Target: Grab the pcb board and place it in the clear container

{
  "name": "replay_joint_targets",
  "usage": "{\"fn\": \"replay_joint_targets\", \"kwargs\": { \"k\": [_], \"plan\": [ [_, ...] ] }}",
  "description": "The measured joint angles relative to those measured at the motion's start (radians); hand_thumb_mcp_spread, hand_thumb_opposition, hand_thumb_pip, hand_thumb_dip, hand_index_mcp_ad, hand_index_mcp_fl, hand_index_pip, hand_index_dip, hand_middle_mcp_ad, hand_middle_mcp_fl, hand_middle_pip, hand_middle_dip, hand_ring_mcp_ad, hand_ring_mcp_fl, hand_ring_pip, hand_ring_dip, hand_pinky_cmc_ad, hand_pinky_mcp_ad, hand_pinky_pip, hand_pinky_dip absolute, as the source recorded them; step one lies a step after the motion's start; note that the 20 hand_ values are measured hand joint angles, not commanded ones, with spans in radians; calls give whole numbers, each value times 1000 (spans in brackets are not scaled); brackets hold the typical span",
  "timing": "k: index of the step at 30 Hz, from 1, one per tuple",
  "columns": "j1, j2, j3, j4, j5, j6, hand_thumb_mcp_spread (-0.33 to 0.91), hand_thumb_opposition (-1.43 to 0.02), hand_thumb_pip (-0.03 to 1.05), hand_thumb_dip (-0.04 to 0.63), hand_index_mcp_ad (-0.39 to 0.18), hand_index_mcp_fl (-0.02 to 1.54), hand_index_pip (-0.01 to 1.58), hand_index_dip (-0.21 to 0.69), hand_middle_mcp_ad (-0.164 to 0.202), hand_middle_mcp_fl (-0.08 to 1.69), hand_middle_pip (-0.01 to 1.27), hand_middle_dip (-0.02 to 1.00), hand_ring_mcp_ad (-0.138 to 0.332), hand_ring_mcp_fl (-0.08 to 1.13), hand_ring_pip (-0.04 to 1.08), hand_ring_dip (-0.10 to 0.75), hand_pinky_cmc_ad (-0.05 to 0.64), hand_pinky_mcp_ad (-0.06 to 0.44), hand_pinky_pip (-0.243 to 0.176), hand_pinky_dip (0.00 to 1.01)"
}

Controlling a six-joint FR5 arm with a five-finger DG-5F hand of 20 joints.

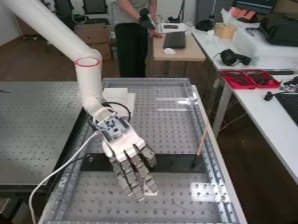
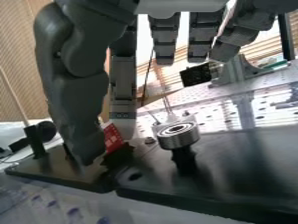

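Perforated bench (image 1: 166, 130), high view: white arm (image 1: 63, 35) from 11 o'clock; hand (image 1: 123, 143) over black plate (image 1: 174, 163), three fingers straight, slightly apart, towards 6 o'clock, index bent down towards thumb. Stick (image 1: 202, 140): 3 o'clock of hand.

Wrist view: red speckled piece (image 2: 113, 137), possibly the pcb board, beside thumb; contact uncertain. Step, judged: grasping. Next: align, pinch securely, lift towards clear container.
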Motion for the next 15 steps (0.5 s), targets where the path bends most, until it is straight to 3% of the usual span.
{"fn": "replay_joint_targets", "kwargs": {
  "k": [15],
  "plan": [
    [-3,-7,9,-8,-3,10,628,-857,347,236,-120,565,1182,267,103,-9,154,154,169,31,87,28,265,129,-89,192]
  ]
}}
